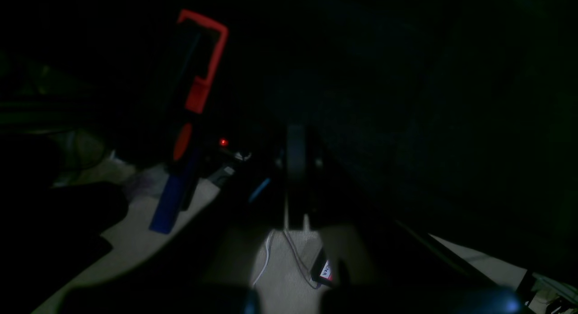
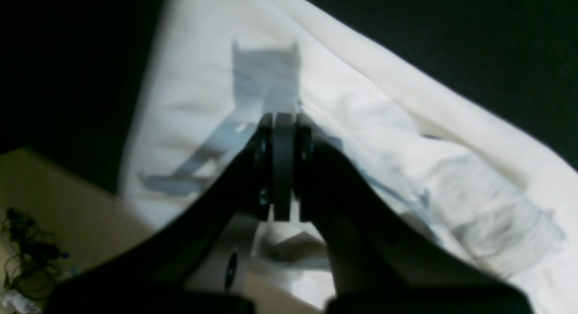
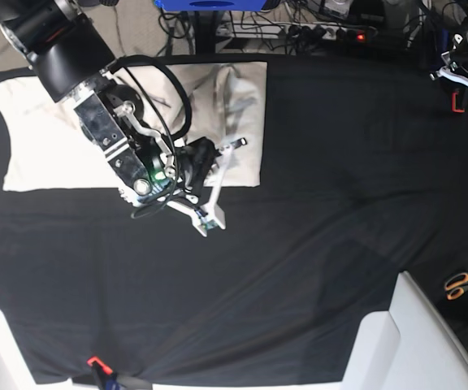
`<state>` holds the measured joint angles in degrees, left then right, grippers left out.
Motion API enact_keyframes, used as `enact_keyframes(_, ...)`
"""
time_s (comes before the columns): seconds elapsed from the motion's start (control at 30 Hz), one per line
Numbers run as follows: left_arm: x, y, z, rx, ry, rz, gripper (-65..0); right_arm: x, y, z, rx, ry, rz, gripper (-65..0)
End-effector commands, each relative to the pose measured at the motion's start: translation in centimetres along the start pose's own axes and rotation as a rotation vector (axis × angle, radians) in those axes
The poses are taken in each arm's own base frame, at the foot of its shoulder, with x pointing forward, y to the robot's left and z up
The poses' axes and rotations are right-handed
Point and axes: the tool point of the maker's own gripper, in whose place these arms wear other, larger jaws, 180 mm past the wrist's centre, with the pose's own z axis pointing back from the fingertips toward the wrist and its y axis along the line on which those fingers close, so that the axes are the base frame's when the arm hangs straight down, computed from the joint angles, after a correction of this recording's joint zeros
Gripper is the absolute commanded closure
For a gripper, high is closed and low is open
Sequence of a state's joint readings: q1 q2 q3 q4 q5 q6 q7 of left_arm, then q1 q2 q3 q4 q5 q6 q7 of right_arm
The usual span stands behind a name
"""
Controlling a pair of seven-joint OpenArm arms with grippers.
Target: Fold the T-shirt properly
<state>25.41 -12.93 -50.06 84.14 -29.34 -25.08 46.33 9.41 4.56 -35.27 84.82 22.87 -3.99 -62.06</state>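
Now right gripper (image 2: 283, 124) fingers together, pinching T-shirt (image 3: 47, 130) fold near right edge, upper centre of base frame. Lift slow, keep layers aligned. Left gripper (image 1: 295, 169) fingers together, empty.

**Listener:** What colours are in front of you?

**Me:** I see a plain cream T-shirt (image 3: 47, 122), no pattern, with grey shadows across it in my right wrist view. It lies on a worktop (image 3: 340, 203) draped in plain black cloth. My right hand (image 2: 283, 124) is black and dark grey.

**Listener:** Anything brighter?

**Me:** Orange-handled scissors (image 3: 464, 284) at the edge, and a red and blue clamp (image 1: 189, 115) in my dim left wrist view.
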Motion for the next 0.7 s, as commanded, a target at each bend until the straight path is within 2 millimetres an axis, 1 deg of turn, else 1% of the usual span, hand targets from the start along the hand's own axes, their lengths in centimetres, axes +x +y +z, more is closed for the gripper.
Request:
enact_keyframes(0.0, 1.5, 0.5, 0.5, 0.007, -0.037, -0.022, 0.0, 1.2, 0.2, 0.9, 0.004, -0.035, 0.006, -0.2)
enact_keyframes(0.13, 1.8, 0.7, 0.6, 0.011, -0.039, -0.028, 0.0, 0.1, 0.9, 1.3, 0.012, -0.025, -0.025, -0.2)
enact_keyframes(0.2, 1.9, 0.7, 0.6, 0.010, -0.042, -0.029, 0.0, -0.9, 0.5, 1.4, -0.002, -0.010, -0.062, -0.2)
enact_keyframes(0.27, 2.6, 0.6, 0.5, 0.008, -0.055, -0.032, 0.0, -1.9, 0.3, 1.4, -0.007, 0.008, -0.067, -0.2)
enact_keyframes(0.3, 2.6, 0.6, 0.4, 0.008, -0.054, -0.030, 0.0, -2.4, 0.4, 1.5, -0.004, 0.012, -0.067, -0.2)
enact_keyframes(0.4, 2.1, 0.8, 0.2, 0.008, -0.042, -0.017, 0.0, -3.6, -0.9, 2.1, -0.018, 0.007, -0.120, -0.2)
enact_keyframes(0.43, 2.1, 0.8, 0.1, 0.008, -0.042, -0.016, 0.0, -3.7, -1.2, 2.4, -0.020, -0.002, -0.138, -0.2)
enact_keyframes(0.53, 2.5, 0.6, 0.0, 0.003, -0.051, -0.012, 0.0, -4.8, -3.2, 3.3, -0.056, 0.002, -0.172, -0.2)
enact_keyframes(0.67, 2.6, 0.8, -0.1, 0.021, -0.044, -0.033, 0.0, -6.0, -4.7, 4.4, -0.086, 0.007, -0.196, -0.2)
